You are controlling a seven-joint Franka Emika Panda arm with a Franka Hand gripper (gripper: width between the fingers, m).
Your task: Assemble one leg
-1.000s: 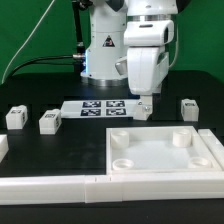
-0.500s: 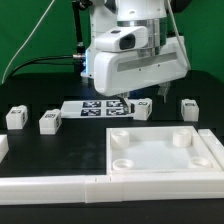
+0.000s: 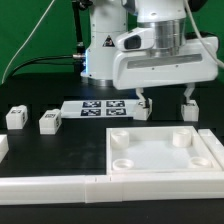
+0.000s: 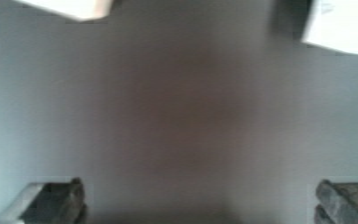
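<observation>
Several small white legs with square markers stand on the black table: one (image 3: pixel 144 111) and one (image 3: pixel 189 109) behind the white panel (image 3: pixel 150 158), and two at the exterior view's left (image 3: pixel 16 117) (image 3: pixel 50 121). My gripper (image 3: pixel 165 98) hangs open and empty above the table between the first two legs, one finger (image 3: pixel 143 97) over the nearer-middle leg and the other over the right one. In the blurred wrist view the gripper (image 4: pixel 199 205) is wide open over bare dark table, with two white blocks at the frame corners (image 4: pixel 69 8) (image 4: pixel 345 25).
The marker board (image 3: pixel 100 108) lies behind the gripper at the exterior view's left. A long white rail (image 3: pixel 60 186) runs along the front edge. The robot's base (image 3: pixel 100 50) stands at the back.
The wrist has turned, so the wide side of the hand now faces the exterior camera, and the hand has shifted to the exterior view's right. The fingers now stand far apart.
</observation>
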